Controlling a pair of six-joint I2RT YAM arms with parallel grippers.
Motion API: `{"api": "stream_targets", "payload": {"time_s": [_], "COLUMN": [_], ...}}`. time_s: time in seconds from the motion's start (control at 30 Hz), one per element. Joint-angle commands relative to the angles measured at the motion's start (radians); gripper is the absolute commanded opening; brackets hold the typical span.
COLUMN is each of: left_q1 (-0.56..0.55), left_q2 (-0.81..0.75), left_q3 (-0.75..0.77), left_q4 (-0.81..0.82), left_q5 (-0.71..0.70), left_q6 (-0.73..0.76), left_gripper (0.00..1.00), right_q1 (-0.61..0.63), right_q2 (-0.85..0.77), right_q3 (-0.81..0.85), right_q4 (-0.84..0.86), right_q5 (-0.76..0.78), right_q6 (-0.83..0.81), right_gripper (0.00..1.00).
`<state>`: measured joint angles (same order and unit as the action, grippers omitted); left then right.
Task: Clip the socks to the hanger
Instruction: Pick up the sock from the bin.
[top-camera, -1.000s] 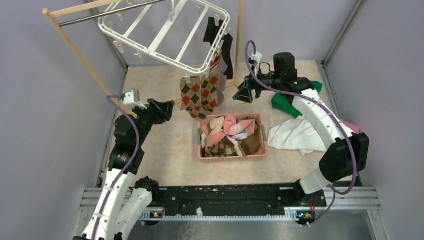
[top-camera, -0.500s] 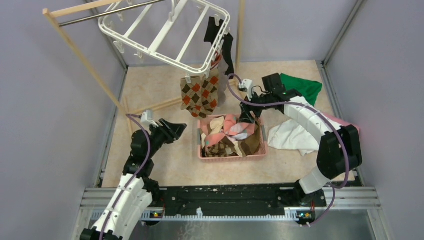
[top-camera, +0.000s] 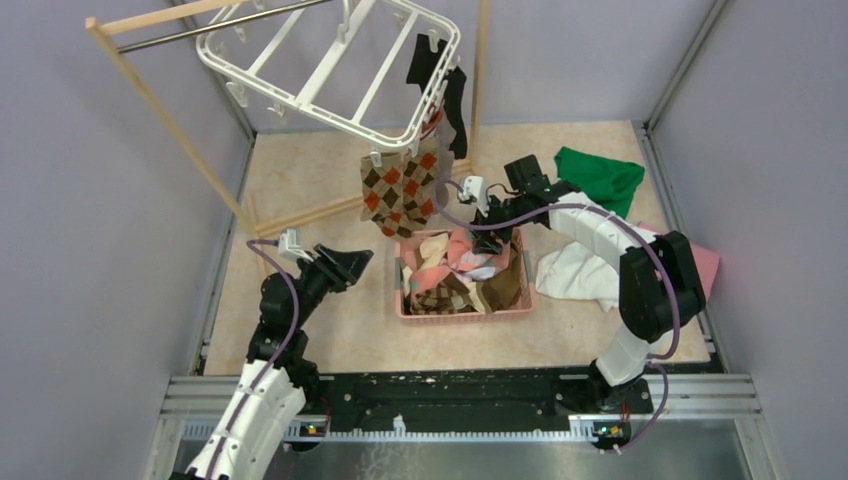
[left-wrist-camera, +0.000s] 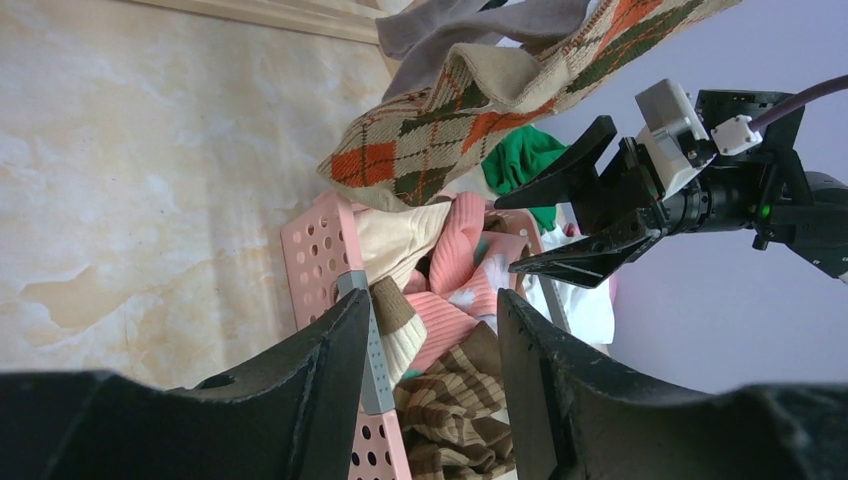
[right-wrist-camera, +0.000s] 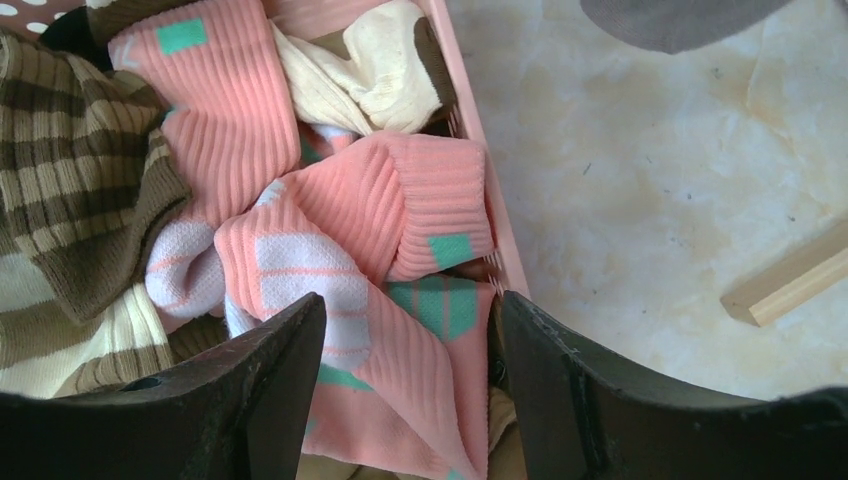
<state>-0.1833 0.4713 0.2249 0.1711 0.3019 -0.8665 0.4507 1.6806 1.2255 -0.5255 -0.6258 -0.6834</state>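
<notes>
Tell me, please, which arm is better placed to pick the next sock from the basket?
Right: the right gripper, open, hangs over the pink-teal sock in the basket, jaws either side. The left gripper, also open, sits left of the basket.

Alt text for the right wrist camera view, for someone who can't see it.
The right gripper, open, hovers over a pink-and-teal sock in a pink basket, beside a brown-striped sock and a cream sock. Beige marbled table shows at right.

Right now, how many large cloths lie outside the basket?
3: green cloth far right, white cloth beside the basket, pink cloth under the right arm. Others may be hidden.
</notes>
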Motion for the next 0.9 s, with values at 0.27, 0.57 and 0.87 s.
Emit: {"api": "stream_targets", "payload": {"time_s": [0.27, 0.57, 0.87], "left_q1": [0.005, 0.005, 0.004], "left_q2": [-0.003, -0.008, 0.001], "left_q3": [-0.004, 0.046, 0.029], "left_q4": [0.078, 0.095, 0.297], "left_q5": [0.033, 0.149, 0.355], "left_q6": [-0.026, 0.031, 0.038], "left_gripper": [0.58, 0.61, 0.65], "right_q1": [0.027, 0.024, -0.037], "right_q2": [-0.005, -0.116, -0.305], "right_q3": [-0.023, -0.04, -0.021], "right_q4": [-0.074, -0.122, -0.254], "right_q5": [-0.023, -0.061, -0.213], "right_q6": [-0.145, -0.181, -0.211], "right_gripper": [0.48, 0.02, 0.0]}}
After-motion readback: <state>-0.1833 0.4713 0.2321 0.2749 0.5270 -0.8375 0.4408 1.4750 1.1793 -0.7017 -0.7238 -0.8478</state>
